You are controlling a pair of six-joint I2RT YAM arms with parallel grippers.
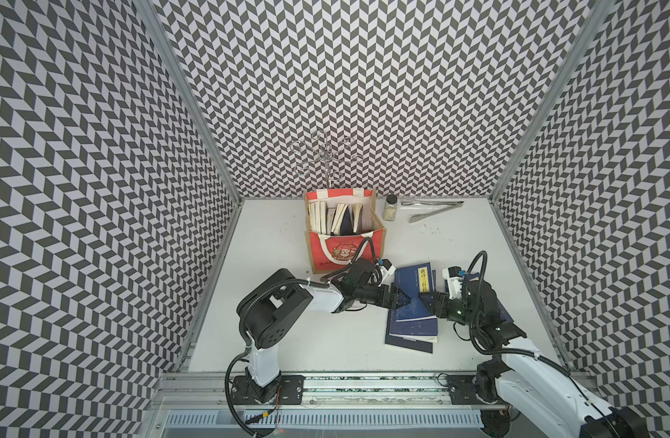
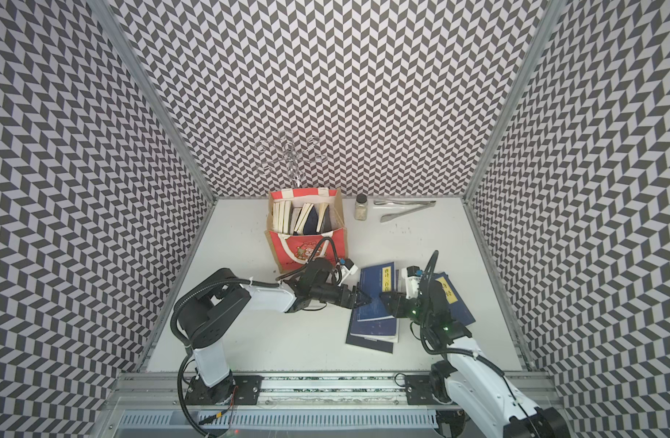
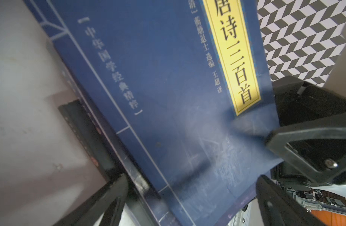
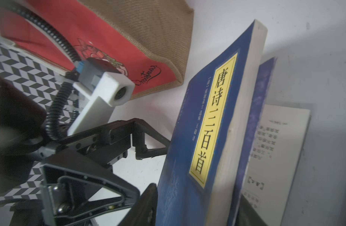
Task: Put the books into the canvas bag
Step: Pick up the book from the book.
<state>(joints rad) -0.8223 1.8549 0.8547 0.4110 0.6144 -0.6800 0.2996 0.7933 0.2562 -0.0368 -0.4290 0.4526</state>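
a navy book (image 3: 158,97) fills most of the frame, its cover slanting, with white ruled lines and a yellow title label (image 3: 234,58) printed in black characters. a darker book's edge (image 3: 82,129) shows from under it, lying on the pale table (image 3: 21,117). the left gripper (image 3: 191,184) stands wide apart, its black fingers (image 3: 101,205) either side of the book's near end. the right gripper (image 3: 276,139) reaches over the opposite edge, one fingertip at the cover; whether it touches is unclear. a chevron wall (image 3: 305,39) shows behind.
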